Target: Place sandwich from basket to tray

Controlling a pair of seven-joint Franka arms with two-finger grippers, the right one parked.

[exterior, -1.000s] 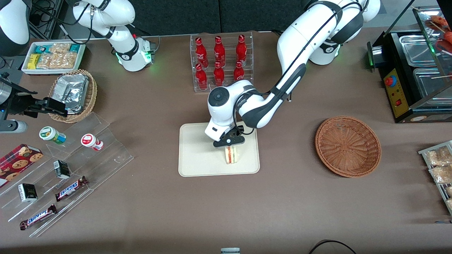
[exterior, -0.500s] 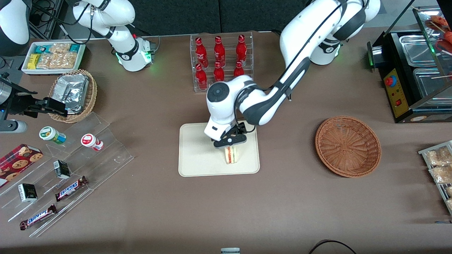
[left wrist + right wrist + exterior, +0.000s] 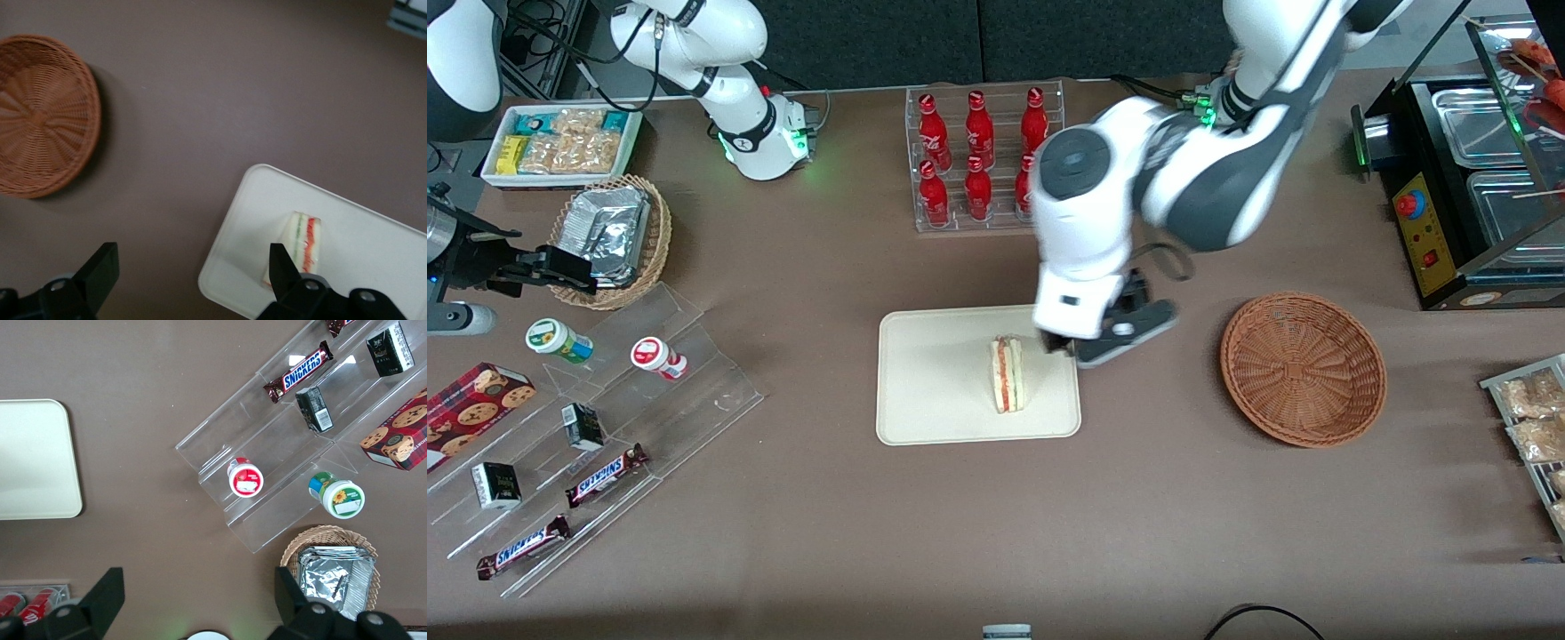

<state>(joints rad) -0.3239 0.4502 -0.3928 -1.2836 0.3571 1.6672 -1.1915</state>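
The sandwich (image 3: pixel 1007 374) stands on its edge on the cream tray (image 3: pixel 925 391), centre of the front view. The left gripper (image 3: pixel 1107 342) hangs above the tray's corner — fingers spread apart, holding nothing — with the wicker basket (image 3: pixel 1303 367) at the right.

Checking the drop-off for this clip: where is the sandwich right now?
In the front view the sandwich stands on the tray, near the tray's basket-side edge. The open gripper hangs beside it, between sandwich and empty basket.
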